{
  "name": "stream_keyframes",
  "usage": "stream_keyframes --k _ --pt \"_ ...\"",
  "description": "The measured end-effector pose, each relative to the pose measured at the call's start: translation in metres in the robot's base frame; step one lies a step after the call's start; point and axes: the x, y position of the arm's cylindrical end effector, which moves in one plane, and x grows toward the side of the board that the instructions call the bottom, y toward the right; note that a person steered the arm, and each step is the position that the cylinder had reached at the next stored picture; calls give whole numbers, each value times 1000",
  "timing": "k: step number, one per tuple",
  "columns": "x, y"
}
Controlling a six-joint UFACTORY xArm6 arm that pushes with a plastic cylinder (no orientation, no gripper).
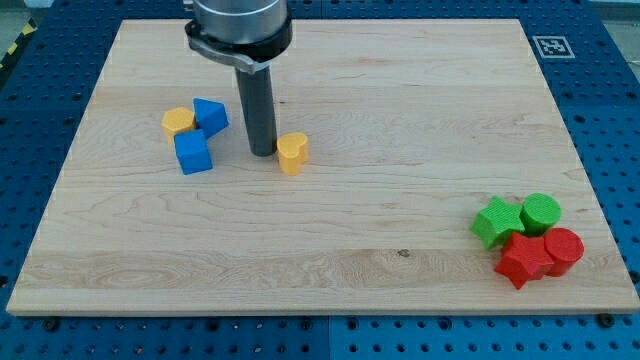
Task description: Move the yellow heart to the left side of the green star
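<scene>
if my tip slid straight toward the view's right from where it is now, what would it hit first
Most likely the yellow heart: my tip sits just to its left, very close, possibly touching. The green star lies far off, lower right, outside that line.

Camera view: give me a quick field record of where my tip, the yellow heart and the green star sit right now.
tip: my tip, just to the view's left of the yellow heart
yellow heart: yellow heart, upper middle of the board
green star: green star, lower right, touching the green cylinder and red star
other red: red cylinder
left cluster: two blue blocks, yellow block
heart placed: not yet
</scene>
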Motion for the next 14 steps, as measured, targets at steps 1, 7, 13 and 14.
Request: stream_keyframes --k 1,7,13,14 --pt "14 18" --pt "29 59" --pt "21 83" --pt "21 86"
